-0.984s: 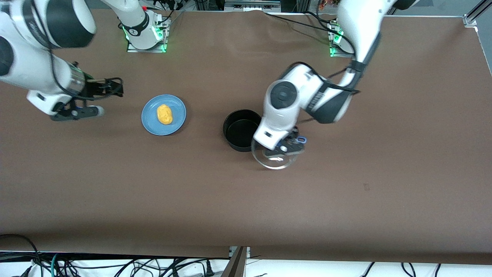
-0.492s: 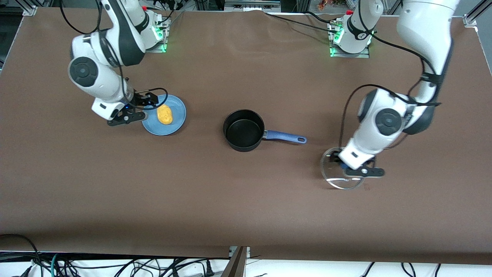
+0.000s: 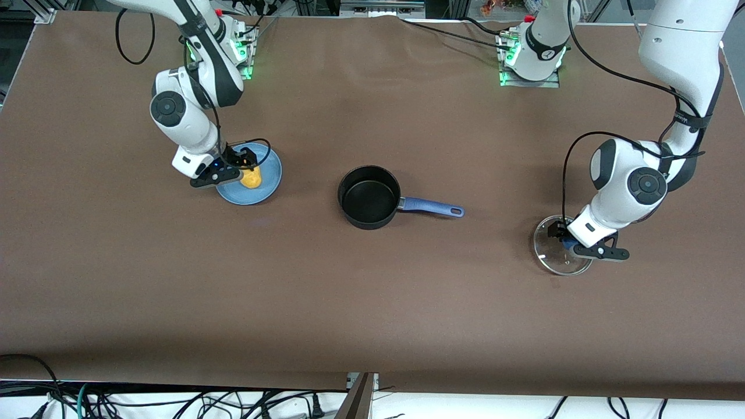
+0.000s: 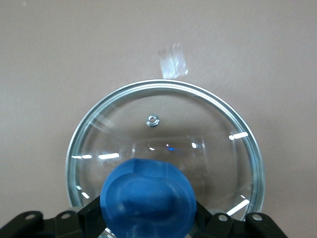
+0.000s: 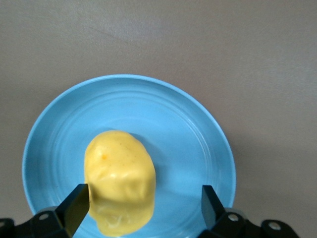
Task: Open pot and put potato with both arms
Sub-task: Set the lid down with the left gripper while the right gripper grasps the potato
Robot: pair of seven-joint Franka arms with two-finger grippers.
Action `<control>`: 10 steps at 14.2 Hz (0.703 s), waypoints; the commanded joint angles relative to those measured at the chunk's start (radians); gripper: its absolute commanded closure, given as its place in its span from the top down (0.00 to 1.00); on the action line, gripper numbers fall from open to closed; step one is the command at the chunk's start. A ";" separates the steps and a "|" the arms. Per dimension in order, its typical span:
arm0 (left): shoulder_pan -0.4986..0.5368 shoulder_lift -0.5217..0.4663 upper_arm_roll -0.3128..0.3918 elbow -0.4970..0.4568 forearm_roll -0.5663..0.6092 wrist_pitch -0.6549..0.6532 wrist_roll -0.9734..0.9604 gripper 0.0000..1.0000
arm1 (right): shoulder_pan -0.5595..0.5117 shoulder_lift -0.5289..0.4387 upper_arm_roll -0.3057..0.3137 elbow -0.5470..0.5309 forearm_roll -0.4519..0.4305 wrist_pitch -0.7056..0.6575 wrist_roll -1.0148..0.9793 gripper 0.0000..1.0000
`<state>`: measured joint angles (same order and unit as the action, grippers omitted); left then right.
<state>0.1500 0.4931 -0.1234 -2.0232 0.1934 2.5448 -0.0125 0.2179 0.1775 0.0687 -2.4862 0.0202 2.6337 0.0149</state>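
Left gripper [image 3: 567, 243] is closed on the blue knob [image 4: 148, 197] of the glass lid [image 3: 556, 254], which lies on the table [image 3: 372, 302] toward the left arm's end, well apart from the pot [image 3: 369, 196]. In the left wrist view the black fingers [image 4: 81, 218] press against both sides of the knob, and the lid's metal rim shows around the top and sides with brown table under the glass. I cannot tell whether the lid rests flat on the table or hangs just above it.

Right gripper [image 3: 240, 169] is low over the light-blue plate [image 3: 265, 189], toward the right arm's end of the table. Its fingers are spread wide. In the right wrist view one fingertip [image 5: 75, 204] stands just beside the potato [image 5: 120, 184] and the other is well clear of it, out over bare plate. The potato lies on the plate, off-centre, between the two fingers but not clamped.

Pot stands uncovered near the middle of the table, between plate and lid. Its black inside shows nothing in it. Its long blue handle [image 3: 432, 206] points toward the left arm's end of the table. Pot and plate are apart, with bare brown table between them.
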 commanded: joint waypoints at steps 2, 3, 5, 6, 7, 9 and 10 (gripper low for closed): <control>-0.001 0.001 0.015 -0.022 -0.002 0.028 0.010 0.91 | 0.001 0.022 0.026 -0.005 0.010 0.020 0.028 1.00; -0.001 -0.005 0.015 -0.016 -0.002 0.013 0.009 0.97 | 0.001 0.033 0.026 -0.005 0.009 0.029 0.028 1.00; -0.004 -0.037 0.008 0.013 -0.050 -0.062 0.008 1.00 | 0.006 0.054 0.034 -0.005 0.010 0.049 0.026 1.00; -0.013 -0.062 0.004 0.046 -0.107 -0.137 0.006 1.00 | 0.006 0.069 0.034 -0.005 0.009 0.061 0.025 0.99; -0.023 -0.076 0.001 0.105 -0.145 -0.235 0.005 1.00 | 0.008 0.072 0.034 -0.005 0.009 0.074 0.020 0.87; -0.036 -0.084 -0.004 0.260 -0.172 -0.456 -0.001 1.00 | 0.006 0.063 0.036 -0.002 0.009 0.069 0.007 0.32; -0.044 -0.090 -0.005 0.320 -0.172 -0.536 -0.015 1.00 | 0.006 0.059 0.036 0.001 0.009 0.068 0.002 0.27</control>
<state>0.1280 0.4211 -0.1321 -1.8308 0.0480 2.1744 -0.0170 0.2207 0.2494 0.1005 -2.4848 0.0202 2.6916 0.0316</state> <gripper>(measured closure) 0.000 0.260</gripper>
